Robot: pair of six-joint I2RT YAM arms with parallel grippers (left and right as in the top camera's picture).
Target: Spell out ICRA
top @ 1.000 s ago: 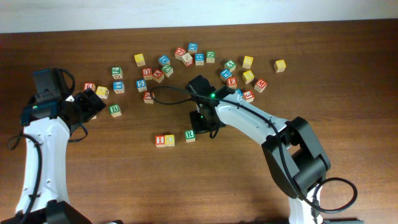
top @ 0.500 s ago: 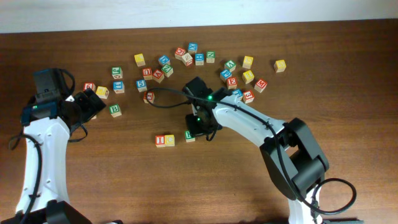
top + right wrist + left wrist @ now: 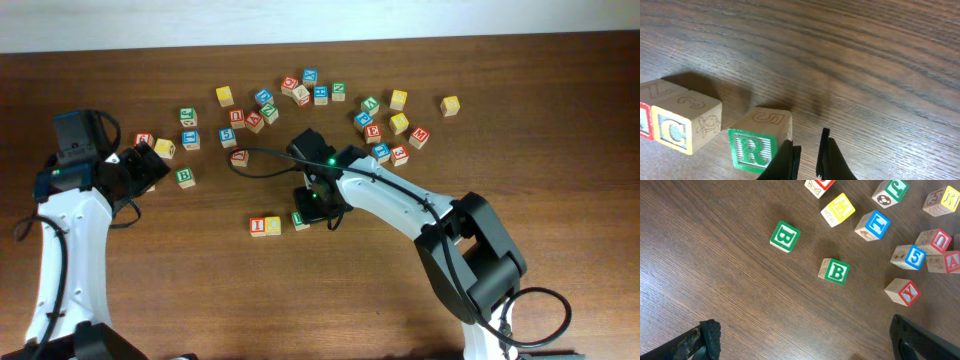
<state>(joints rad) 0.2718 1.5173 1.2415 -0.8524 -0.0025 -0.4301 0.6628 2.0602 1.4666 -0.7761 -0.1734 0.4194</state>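
The wooden worktop [image 3: 200, 300] carries everything. The right arm [image 3: 400, 205] reaches from the near right corner to the middle. The left arm [image 3: 65, 230] stands along the left edge.

The left claw [image 3: 143, 165] hangs near the left edge, its fingers spread wide with nothing between them. In the left wrist view only its two tips show, low in the corners. The right claw [image 3: 310, 213] is down at the middle of the worktop, closed to a narrow slit and gripping nothing. In the right wrist view its fingertips [image 3: 789, 160] sit just beside the right side of the R cube [image 3: 757, 145]; whether they touch it I cannot tell.

A scatter of other cubes [image 3: 320, 95] lies across the far half, from beside the left claw over toward the right edge.

Three task cubes form a row about mid-worktop, a little left of centre. The I cube [image 3: 258, 226] is leftmost and touches the C cube [image 3: 273, 226]. The R cube sits to their right across a small gap, slightly out of line.

The A cube [image 3: 950, 261] lies in the scatter, well apart from the row. The left wrist view shows it just beside a red U cube [image 3: 936, 240] and a blue 5 cube [image 3: 910, 256]. Which red cube it is in the overhead view I cannot tell. Two green B cubes [image 3: 785, 236] lie apart on bare wood nearer the left claw.
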